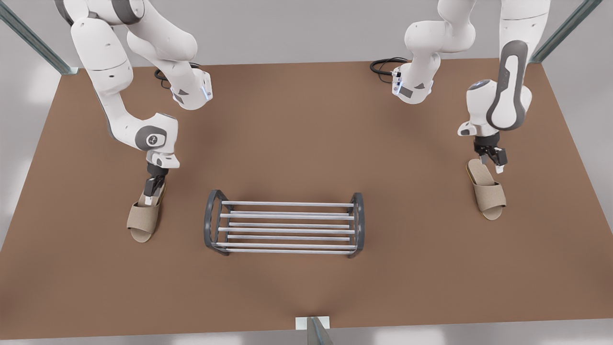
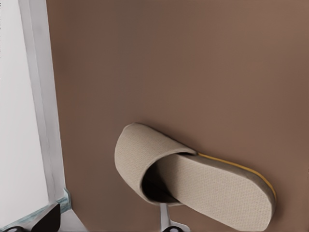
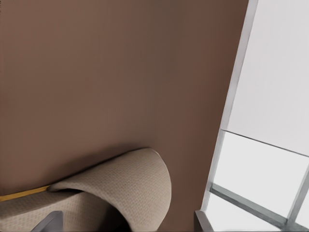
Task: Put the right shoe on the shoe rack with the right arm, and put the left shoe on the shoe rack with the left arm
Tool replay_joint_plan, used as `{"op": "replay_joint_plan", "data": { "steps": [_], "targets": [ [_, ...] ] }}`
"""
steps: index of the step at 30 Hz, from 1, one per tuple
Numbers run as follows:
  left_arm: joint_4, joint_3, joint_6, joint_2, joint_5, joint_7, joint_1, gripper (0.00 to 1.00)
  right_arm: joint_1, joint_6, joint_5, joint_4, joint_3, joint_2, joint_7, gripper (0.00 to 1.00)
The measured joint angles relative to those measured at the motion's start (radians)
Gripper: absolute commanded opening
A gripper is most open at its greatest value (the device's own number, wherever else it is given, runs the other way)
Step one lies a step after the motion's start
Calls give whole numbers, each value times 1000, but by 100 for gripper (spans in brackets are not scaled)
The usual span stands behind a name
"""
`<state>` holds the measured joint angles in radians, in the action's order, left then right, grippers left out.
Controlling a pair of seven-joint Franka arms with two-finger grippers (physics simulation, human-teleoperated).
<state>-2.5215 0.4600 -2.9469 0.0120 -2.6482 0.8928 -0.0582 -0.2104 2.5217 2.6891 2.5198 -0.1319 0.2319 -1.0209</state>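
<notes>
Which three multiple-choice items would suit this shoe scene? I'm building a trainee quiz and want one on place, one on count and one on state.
1. Where does the shoe rack stand?
A. Between the two shoes
B. Behind both arms
C. At a table corner

2. How many shoes are there?
A. One
B. Two
C. Three

3. What is the rack's state?
A. It holds both shoes
B. It holds one shoe
C. It bears no shoe

Answers:
1 is A. The left shoe, with the left gripper at its heel, lies on the front view's right. The right shoe, with the right gripper at its heel, lies on the front view's left. The rack is between them.
2 is B. Those two beige shoes are the count.
3 is C. Both shoes lie on the table, apart from the rack's bars.
</notes>
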Motion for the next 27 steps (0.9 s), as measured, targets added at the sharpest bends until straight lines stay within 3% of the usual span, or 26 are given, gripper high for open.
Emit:
{"op": "replay_joint_plan", "data": {
  "steps": [6,10,27],
  "targets": [
    [-1,-1,73,-14,-179,314,2,100,-27,-35,67,9,0,15,-102,100],
    [0,-15,145,-105,-249,544,7,100,-27,-67,122,-32,0,51,-152,100],
    [6,-26,516,-304,-249,1277,-30,100,-25,-158,208,-103,44,117,-277,100]
  ]
}}
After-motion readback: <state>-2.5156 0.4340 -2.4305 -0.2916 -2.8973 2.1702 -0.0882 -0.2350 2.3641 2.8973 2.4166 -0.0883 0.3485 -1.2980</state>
